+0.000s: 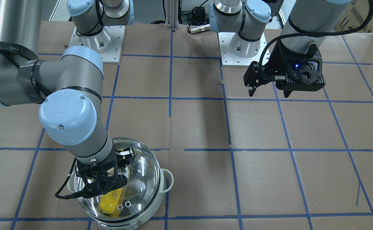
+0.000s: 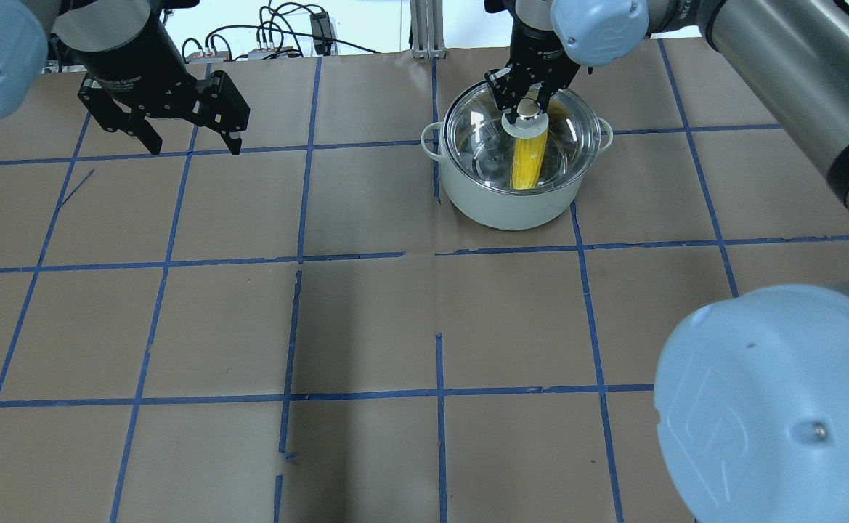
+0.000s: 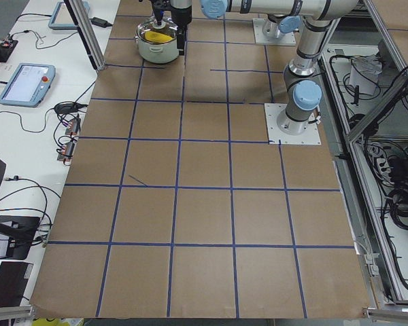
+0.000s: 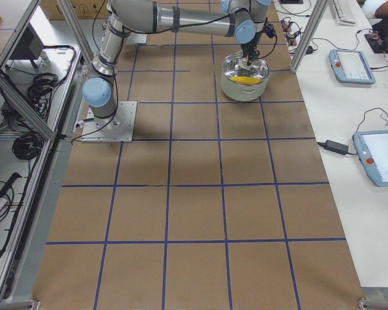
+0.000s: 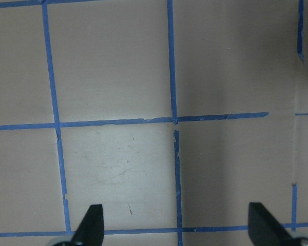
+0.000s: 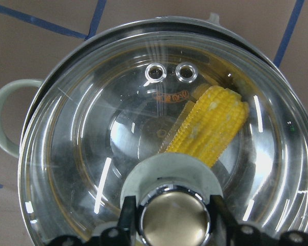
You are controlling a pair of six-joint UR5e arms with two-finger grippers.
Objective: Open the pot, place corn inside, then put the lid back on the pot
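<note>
The pot [image 2: 504, 207] stands just right of centre near the top of the overhead view, with the corn [image 2: 528, 163] lying inside it. The lid [image 2: 475, 138] sits over the pot's mouth. My right gripper [image 2: 528, 109] is shut on the lid's knob, one finger on each side, as the right wrist view [image 6: 174, 220] shows. There the corn [image 6: 215, 123] shows through the glass lid [image 6: 82, 154], with a pot handle [image 6: 0, 123] at the left. My left gripper [image 2: 195, 142] is open and empty above bare table at the far left; it also shows in the left wrist view [image 5: 177, 230].
The table is covered in brown paper with a blue tape grid [image 2: 439, 254]. The arm bases [image 1: 240, 44] stand at the robot's edge. Tablets and cables [image 4: 352, 64] lie on side benches off the table.
</note>
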